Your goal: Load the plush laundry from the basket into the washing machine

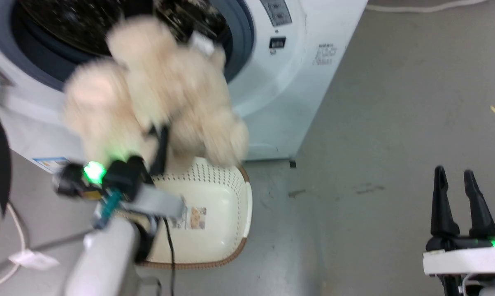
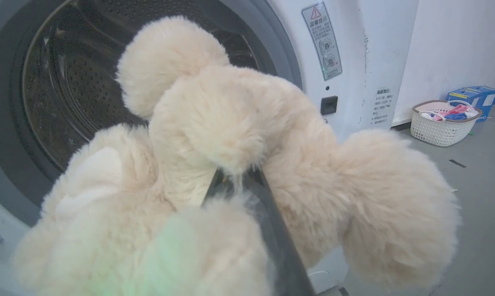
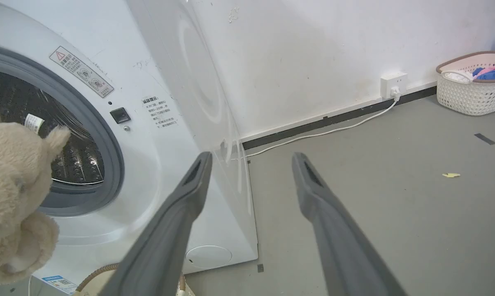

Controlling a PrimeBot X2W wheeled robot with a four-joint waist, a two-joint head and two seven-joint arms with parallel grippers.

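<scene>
Gripping a fold of cream fur between them, the fingers (image 2: 272, 230) of the left gripper (image 1: 159, 137) are clenched on the plush laundry (image 1: 161, 90), their tips buried in the pile so only the dark shafts show. From that grasp the bear spreads out: one rounded limb toward eleven o'clock, another toward three o'clock in the left wrist view, and its blurred bulk hangs in the air in front of the round mouth of the washing machine (image 1: 280, 82), level with the grey gasket. Behind it at ten o'clock shines the perforated steel drum (image 2: 74, 82). Directly beneath the bear, at six o'clock from it in the head view, the basket (image 1: 247, 205) stands on the grey floor (image 1: 395, 123) just beside the machine's front, its paper label showing on the inner base; the bear's lowest limb overlaps the far rim there. Well apart, at four o'clock in the head view, the right gripper (image 1: 453, 174) hovers over the floor with its fingers (image 3: 181, 213) released and spread, grasping nothing. Beyond them, at two o'clock in the right wrist view, a second basket (image 3: 469, 90) of coloured clothes sits against the white wall.
</scene>
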